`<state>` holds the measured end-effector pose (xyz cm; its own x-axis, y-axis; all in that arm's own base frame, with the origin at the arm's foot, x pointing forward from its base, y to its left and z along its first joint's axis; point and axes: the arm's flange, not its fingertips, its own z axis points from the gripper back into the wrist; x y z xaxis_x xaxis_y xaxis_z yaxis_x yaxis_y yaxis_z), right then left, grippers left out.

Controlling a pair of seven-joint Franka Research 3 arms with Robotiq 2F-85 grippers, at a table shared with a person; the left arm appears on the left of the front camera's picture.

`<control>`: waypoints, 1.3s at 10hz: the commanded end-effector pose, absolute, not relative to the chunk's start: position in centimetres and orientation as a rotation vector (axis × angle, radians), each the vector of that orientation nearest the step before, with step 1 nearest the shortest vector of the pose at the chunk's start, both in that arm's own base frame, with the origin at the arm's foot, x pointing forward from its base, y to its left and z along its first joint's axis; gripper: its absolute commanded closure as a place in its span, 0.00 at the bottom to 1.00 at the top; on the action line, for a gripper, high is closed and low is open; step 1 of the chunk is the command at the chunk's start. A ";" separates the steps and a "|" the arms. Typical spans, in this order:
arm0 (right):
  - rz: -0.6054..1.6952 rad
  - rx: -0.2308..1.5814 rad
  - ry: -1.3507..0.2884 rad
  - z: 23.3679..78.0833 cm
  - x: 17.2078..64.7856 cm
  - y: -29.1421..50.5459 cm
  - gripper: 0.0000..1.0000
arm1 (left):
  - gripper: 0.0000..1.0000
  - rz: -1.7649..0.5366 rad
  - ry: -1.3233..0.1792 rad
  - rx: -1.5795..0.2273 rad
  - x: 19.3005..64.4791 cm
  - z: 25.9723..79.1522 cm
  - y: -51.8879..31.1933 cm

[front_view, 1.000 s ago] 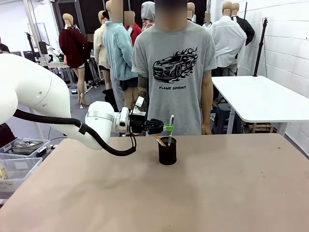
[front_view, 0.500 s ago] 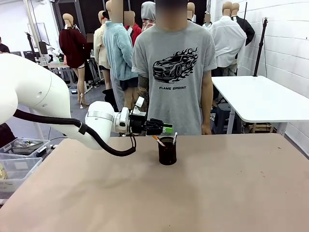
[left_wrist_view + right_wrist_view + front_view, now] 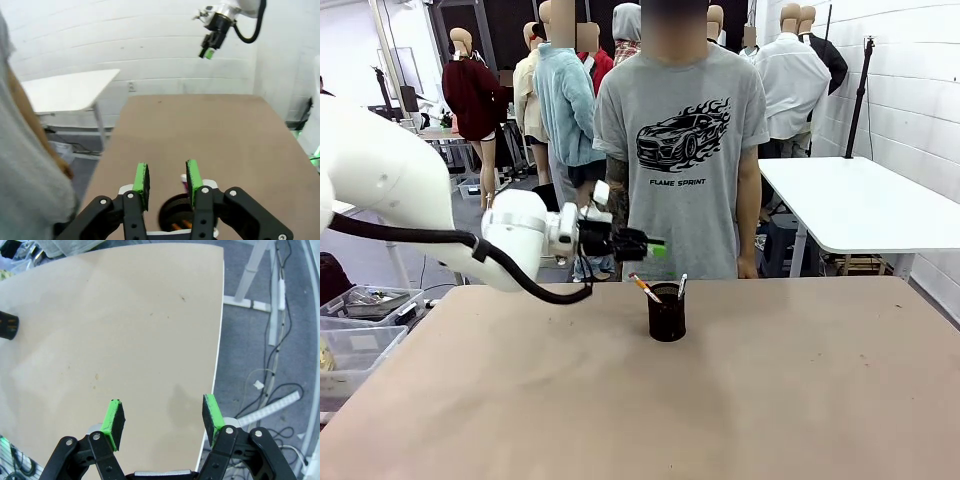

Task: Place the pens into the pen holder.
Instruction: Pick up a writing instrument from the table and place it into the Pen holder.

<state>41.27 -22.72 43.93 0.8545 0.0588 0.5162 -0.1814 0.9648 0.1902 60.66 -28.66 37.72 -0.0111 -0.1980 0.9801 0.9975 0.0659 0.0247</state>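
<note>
— Where do the pens stand now?

— Both are in the pen holder [image 3: 667,313], which sits on the surface [image 3: 740,400] just in front of the person [image 3: 682,150]. The orange pencil [image 3: 642,287] leans out to my left over the rim, and the silver pen [image 3: 681,286] pokes up at the right side. From my left wrist camera I see the holder's rim [image 3: 176,218] low between the fingers, with the pen top beside it.

— And your fingers?

— The left gripper [image 3: 656,244] is empty, its green pads [image 3: 141,179] a moderate gap apart. The right gripper [image 3: 164,419] is spread wide, holding nothing, over the bare surface near its edge; the holder [image 3: 8,324] is far off at the frame's side.

— What changed?

— A second ago the left fingers held the silver pen upright over the cup. Half a second ago it had dropped in. Now the arm has lifted and drawn back to my left, clear of the holder.

— If one needed regrasping?

— I judge them light, stiff and slick. I'd pinch mid-shaft, above the rim. The mesh cup looks light too and could tip if nudged.
</note>
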 end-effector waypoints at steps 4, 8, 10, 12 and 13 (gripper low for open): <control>0.142 0.230 -0.532 43.7 41.2 -22.7 0.22 | 0.58 -1.096 -0.736 -0.493 56.3 49.4 -19.1; 0.142 0.230 -0.532 43.7 41.2 -22.7 0.22 | 0.58 -0.724 -0.417 -0.309 53.6 53.3 -11.6; 0.142 0.230 -0.532 43.7 41.2 -22.7 0.22 | 0.58 -0.512 -0.173 -0.220 52.5 51.8 -9.3; 0.142 0.230 -0.532 43.7 41.2 -22.7 0.22 | 0.58 -0.389 -0.066 -0.123 51.2 50.6 -8.4; 0.142 0.230 -0.532 43.7 41.2 -22.7 0.22 | 0.58 -0.352 -0.033 -0.052 50.8 49.6 -8.3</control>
<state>41.27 -22.72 43.92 0.8544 0.0589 0.5162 -0.1816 0.9648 0.1905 50.48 -7.32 49.38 0.9299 -0.3598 0.0765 0.3644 0.9293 -0.0595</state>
